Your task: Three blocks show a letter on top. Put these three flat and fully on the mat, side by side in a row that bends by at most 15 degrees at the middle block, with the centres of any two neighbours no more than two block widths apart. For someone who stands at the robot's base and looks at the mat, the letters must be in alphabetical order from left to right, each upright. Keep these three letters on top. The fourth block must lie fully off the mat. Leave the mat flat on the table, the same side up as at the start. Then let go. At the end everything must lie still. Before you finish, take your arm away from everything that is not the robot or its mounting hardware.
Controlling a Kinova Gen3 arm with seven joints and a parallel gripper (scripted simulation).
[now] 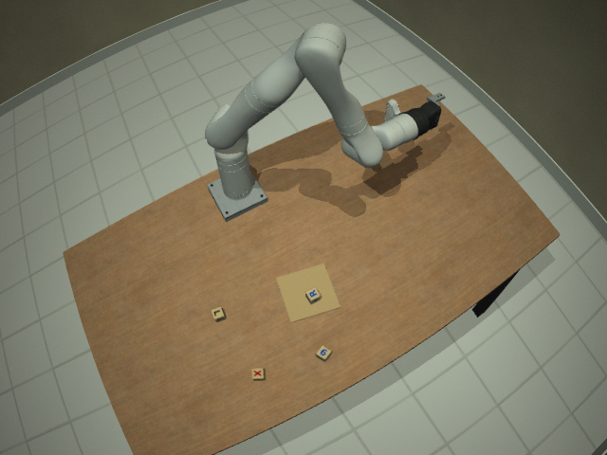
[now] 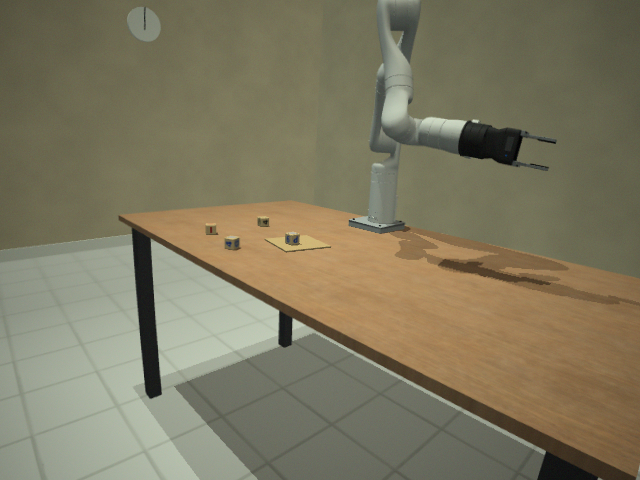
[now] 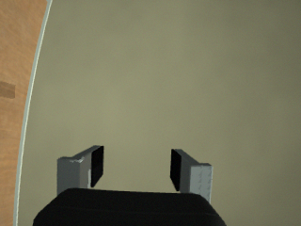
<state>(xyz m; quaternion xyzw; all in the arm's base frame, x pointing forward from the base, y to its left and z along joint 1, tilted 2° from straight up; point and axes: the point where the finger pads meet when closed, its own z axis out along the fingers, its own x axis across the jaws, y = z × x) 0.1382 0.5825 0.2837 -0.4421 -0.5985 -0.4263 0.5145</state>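
Note:
A tan mat (image 1: 306,289) lies on the wooden table; it also shows in the exterior view (image 2: 297,242). A block with a blue R (image 1: 313,295) sits on the mat near its middle (image 2: 292,237). A block with a black L (image 1: 218,313) lies on the table to the mat's left. A block with a red X (image 1: 257,373) and a block with a blue 6 (image 1: 322,353) lie in front of the mat. My gripper (image 2: 540,152) is open and empty, held level high above the far end of the table, far from all blocks. The wrist view shows its fingers against the wall.
The arm's base (image 1: 237,198) is bolted to the table's back edge. The table's edge shows at the left of the wrist view.

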